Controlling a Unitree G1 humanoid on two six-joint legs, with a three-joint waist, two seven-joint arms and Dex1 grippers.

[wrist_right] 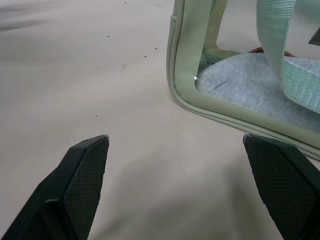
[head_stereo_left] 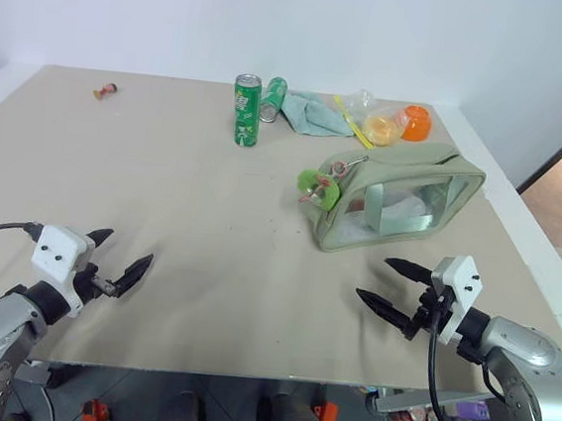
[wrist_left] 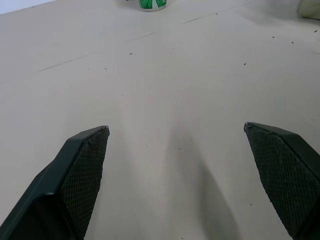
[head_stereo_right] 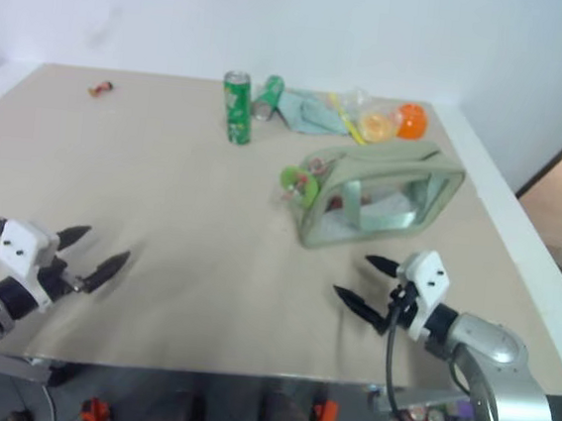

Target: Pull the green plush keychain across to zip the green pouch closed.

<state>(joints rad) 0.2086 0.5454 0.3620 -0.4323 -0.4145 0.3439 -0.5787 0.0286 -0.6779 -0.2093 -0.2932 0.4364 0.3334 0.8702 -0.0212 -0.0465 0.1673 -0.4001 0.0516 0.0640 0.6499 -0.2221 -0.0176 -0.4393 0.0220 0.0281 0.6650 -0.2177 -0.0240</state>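
Observation:
The green pouch [head_stereo_left: 402,197] lies on the table's right half, its clear side panel and webbing strap facing me. At the pouch's left end hangs the green plush keychain [head_stereo_left: 318,186]. My right gripper [head_stereo_left: 385,284] is open just in front of the pouch, apart from it, with nothing between its fingers; its wrist view shows the pouch's near corner [wrist_right: 200,75] close ahead. My left gripper [head_stereo_left: 119,258] is open and empty over bare table at the front left, far from the pouch.
At the back of the beige table [head_stereo_left: 164,189] stand an upright green soda can [head_stereo_left: 247,110], a second can lying down [head_stereo_left: 273,99], a teal cloth [head_stereo_left: 313,114], and yellow and orange items [head_stereo_left: 399,124]. A small object [head_stereo_left: 105,90] lies far back left. The table's right edge is near the pouch.

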